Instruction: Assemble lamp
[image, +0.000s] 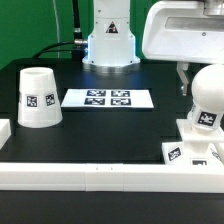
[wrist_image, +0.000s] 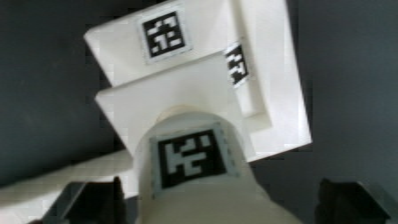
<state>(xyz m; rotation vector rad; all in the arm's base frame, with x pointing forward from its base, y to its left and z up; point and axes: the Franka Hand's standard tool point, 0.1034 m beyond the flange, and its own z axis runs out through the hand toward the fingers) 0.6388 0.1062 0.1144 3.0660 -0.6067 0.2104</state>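
Black desk, green backdrop: the base lies by the near corner on the exterior view's right, beside the white rail, with the bulb upright on it. The gripper straddles the bulb, spread wide. The shade stands mouth-down near the exterior view's left edge.

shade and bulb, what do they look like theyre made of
The shade looks like matte white plastic: smooth, opaque, evenly coloured walls, no glare. The bulb looks the same, with soft shading over its round head. Both carry flat black-and-white tags, probably printed stickers; the exact plastic is unclear.
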